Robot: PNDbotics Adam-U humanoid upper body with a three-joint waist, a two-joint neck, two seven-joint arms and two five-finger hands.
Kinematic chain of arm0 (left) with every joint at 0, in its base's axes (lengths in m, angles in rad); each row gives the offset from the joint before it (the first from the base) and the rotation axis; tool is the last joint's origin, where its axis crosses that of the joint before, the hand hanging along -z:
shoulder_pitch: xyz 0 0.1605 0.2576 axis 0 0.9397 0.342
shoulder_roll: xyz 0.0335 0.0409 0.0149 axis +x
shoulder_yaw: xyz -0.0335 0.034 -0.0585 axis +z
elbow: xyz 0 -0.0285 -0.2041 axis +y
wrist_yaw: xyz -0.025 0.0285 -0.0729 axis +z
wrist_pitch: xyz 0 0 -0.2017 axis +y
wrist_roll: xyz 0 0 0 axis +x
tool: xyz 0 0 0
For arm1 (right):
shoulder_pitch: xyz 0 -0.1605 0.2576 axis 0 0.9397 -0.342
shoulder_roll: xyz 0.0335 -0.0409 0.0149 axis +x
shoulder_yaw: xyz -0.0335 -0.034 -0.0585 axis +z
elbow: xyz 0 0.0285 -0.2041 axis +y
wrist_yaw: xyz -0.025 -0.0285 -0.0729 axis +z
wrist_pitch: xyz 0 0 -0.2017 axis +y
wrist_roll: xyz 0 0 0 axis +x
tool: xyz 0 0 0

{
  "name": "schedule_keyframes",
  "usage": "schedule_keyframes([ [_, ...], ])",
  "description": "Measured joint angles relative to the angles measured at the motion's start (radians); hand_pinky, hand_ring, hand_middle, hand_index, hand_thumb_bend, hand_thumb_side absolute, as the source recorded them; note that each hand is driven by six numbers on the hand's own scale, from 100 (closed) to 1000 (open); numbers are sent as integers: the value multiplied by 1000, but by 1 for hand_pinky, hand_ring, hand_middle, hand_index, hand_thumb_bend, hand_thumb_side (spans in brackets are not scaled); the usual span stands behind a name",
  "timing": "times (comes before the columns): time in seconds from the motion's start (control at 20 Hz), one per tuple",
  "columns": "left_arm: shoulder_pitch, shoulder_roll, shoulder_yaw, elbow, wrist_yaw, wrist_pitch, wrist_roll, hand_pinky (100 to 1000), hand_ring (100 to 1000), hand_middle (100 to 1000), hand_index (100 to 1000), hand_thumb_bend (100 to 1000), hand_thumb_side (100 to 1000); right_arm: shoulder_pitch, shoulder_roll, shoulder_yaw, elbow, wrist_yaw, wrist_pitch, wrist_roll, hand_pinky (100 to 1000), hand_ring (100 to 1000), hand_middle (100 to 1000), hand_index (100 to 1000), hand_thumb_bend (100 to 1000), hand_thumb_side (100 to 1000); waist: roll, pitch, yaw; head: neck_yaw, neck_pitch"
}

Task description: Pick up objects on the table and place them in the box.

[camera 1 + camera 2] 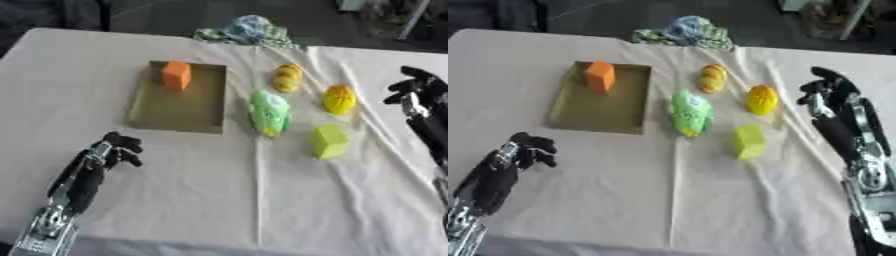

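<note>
A white cloth [219,200] covers the table, creased down the middle, and on it toward the far left lies a flat brown box [179,100] with an orange block [177,75] standing in its far corner. Just right of the box, outside it, a green and white toy [269,112] lies lengthwise on the cloth, with a yellow striped object [287,77] beyond it and a rounded yellow-orange object [339,99] off to the right of that. Nearer the front, a yellow-green block [331,141] sits on its own, a little apart from the other three. At the far edge of the table a bundle of blue and green fabric [248,31] is heaped up. The robot's left hand [115,150] is at the lower left, lifted off the cloth with its fingers held open and nothing in them, well away from the box. The right hand [826,92] comes in along the right side, near the rounded yellow-orange object but not touching it, fingers held open and holding nothing that I can see
</note>
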Motion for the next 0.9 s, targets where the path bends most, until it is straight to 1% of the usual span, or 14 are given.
schedule_keyframes([
  [0.2, 0, 5, -1, 0, 0, -1, -1, 796, 558, 597, 726, 100, 1000, -102, -107, 54, 113, 23, -57, 81, 746, 674, 713, 931, 100, 446, -8, 0, 5, -5, 0],
  [0.3, 0, 7, -4, 0, 0, -1, -1, 796, 558, 597, 726, 100, 1000, -155, -142, 86, 177, 31, -84, 136, 761, 716, 747, 951, 100, 471, -8, 0, 9, -8, 0],
  [0.4, 0, 10, -6, 0, 0, -2, -2, 796, 558, 597, 726, 100, 1000, -206, -166, 117, 243, 44, -109, 202, 780, 760, 786, 966, 100, 475, -8, 0, 12, -12, 0],
  [0.55, 0, 14, -6, 0, 0, -3, -4, 795, 557, 597, 726, 100, 1000, -275, -182, 160, 336, 84, -149, 311, 801, 816, 842, 985, 100, 489, -9, 0, 18, -19, 0],
  [0.7, 0, 14, -6, 0, 0, -3, -5, 795, 557, 597, 726, 100, 1000, -325, -185, 195, 408, 158, -198, 411, 819, 859, 883, 1000, 100, 481, -13, -1, 21, -26, 0],
  [0.8, 0, 14, -6, 0, 0, -3, -6, 796, 557, 597, 726, 100, 1000, -342, -184, 210, 441, 218, -234, 458, 824, 872, 896, 1000, 100, 500, -15, -2, 23, -28, 0],
  [0.9, 0, 14, -7, 0, 0, -3, -6, 795, 557, 597, 726, 100, 1000, -351, -184, 217, 470, 272, -264, 489, 829, 883, 904, 1000, 100, 525, -19, -4, 25, -30, 0],
])
